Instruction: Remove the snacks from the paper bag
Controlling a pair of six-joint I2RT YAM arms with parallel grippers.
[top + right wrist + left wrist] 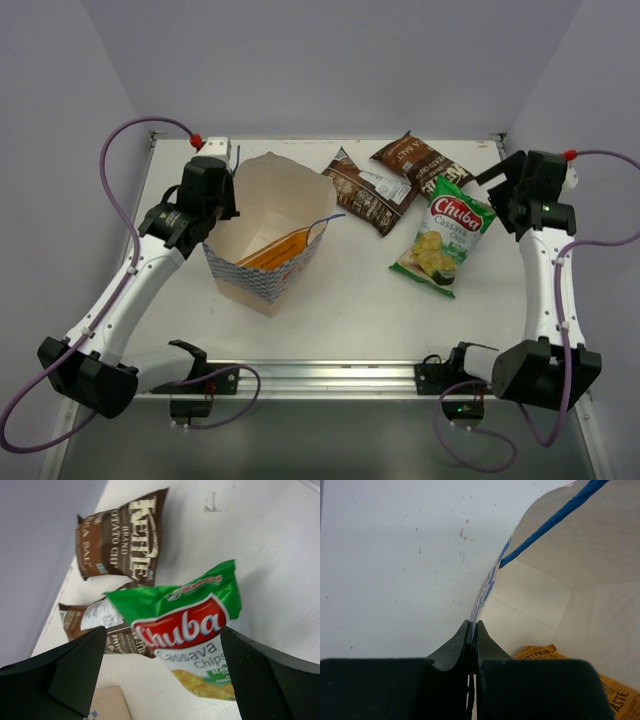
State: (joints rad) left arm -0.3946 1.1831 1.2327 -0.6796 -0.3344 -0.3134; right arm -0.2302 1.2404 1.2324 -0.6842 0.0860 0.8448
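The paper bag (268, 235) stands open-topped left of centre, and an orange packet (278, 248) lies inside it. My left gripper (228, 205) is shut on the bag's left rim; the left wrist view shows its jaws (471, 630) pinching the paper wall (540, 595), with the orange packet (615, 692) below. The green-and-white Chuba packet (445, 238) lies on the table. Two dark brown packets (368, 190) (420, 160) lie behind it. My right gripper (497, 195) is open just beyond the Chuba packet's top edge. In the right wrist view the Chuba packet (190, 630) shows between the wide-apart fingers (75, 670), untouched.
The white table (340, 320) is closed in by grey walls at the back and both sides. A metal rail (330, 375) runs along its near edge between the arm bases. A brown Kettle packet (125, 535) lies close to the back wall. A bag corner (107, 702) shows low in the right wrist view.
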